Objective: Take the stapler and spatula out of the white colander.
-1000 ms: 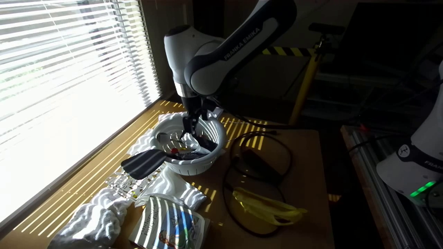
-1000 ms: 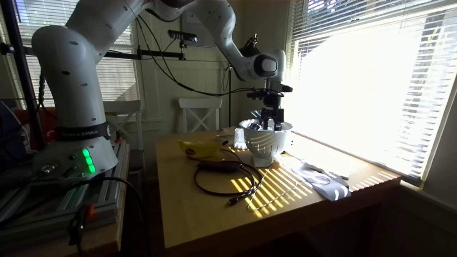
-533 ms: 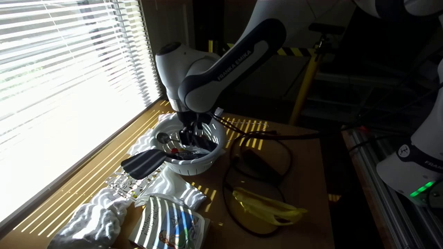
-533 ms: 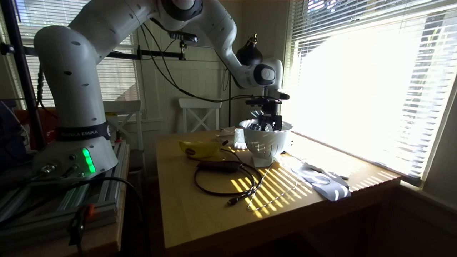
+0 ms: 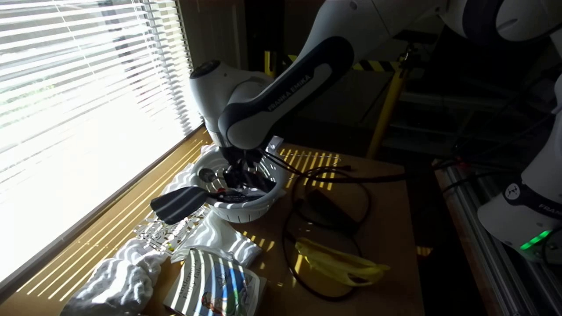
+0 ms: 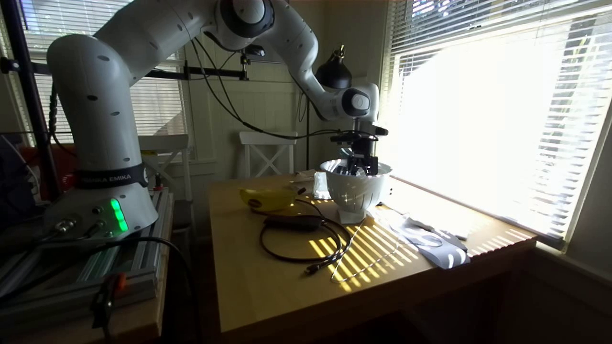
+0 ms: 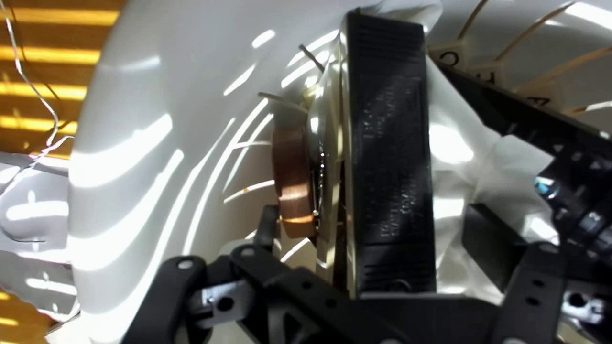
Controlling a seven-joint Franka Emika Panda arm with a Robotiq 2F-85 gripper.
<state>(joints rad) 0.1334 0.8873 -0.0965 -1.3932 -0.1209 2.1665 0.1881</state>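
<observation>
Wooden table (image 6: 267,277) inspected, sunlit through window blinds (image 5: 88,96). Standing on it: the white colander (image 6: 354,193), loaded with mixed items. Step in hand, as judged: lining up on the black item taken to be the stapler (image 7: 389,153), which lies inside the colander. Gripper (image 7: 373,220) sits within the colander, jaws spread to either side of the stapler, holding nothing. Spatula (image 5: 178,205) not yet removed; handle inside, blade projecting past the rim. Next move should call for closing, then lifting upward; a copper-coloured object (image 7: 292,181) beside the stapler could be pinched too.

Markings: arm (image 5: 290,93) reads "FRANKA EMIKA". Book (image 5: 215,283) shows "Fairy Tal", line end unclear. Letter squares (image 7: 449,58) appear to read C, T, A. Stapler embossing present, illegible.
</observation>
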